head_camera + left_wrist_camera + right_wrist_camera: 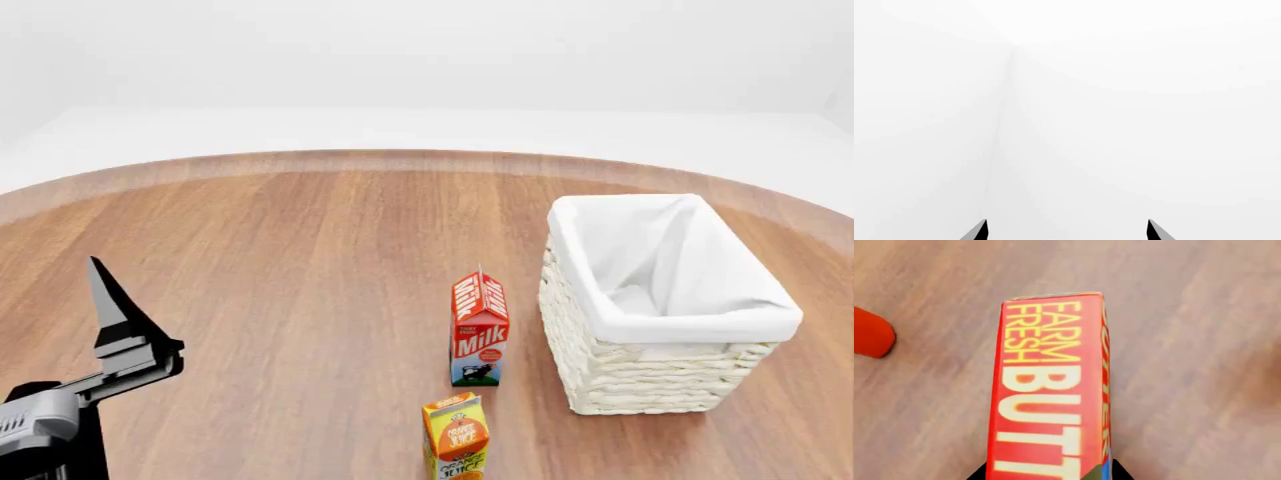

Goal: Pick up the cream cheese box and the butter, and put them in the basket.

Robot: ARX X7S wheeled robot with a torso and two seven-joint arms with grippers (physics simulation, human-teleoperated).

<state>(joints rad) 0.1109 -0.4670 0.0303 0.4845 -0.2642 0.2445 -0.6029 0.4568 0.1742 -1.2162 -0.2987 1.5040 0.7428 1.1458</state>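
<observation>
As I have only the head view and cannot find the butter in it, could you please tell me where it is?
Observer: The butter shows only in the right wrist view, with the right gripper shut on its sides above the wooden table.
Operator: Thank you. Is the left gripper holding anything?
Observer: No. In the left wrist view the left gripper is open, with only white wall beyond its fingertips.
Operator: And is the cream cheese box in sight?
Observer: No view shows it. The right wrist view adds only a blurred red object on the table, which I cannot identify.
</observation>
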